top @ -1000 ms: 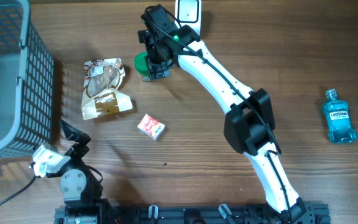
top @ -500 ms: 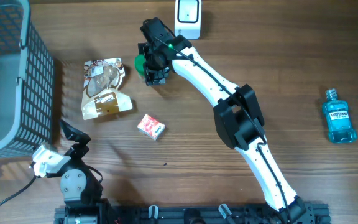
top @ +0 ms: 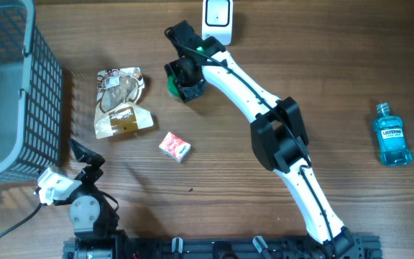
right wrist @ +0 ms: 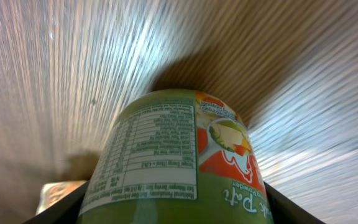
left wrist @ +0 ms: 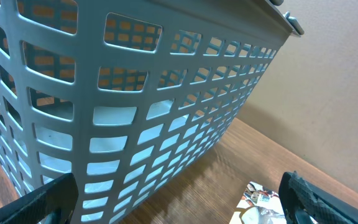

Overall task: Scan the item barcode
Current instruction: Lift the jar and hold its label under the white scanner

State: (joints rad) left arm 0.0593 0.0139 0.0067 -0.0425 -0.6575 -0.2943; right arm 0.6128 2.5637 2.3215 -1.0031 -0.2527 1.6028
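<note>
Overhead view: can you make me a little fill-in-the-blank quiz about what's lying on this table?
The container under the right hand is mostly ___. The mouthwash bottle at the far right is ___ in colour. The mesh basket stands at the far ___.
Missing words: green; blue; left.

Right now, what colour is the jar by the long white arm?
The jar is green, with a white label; right wrist view shows it best.
</note>
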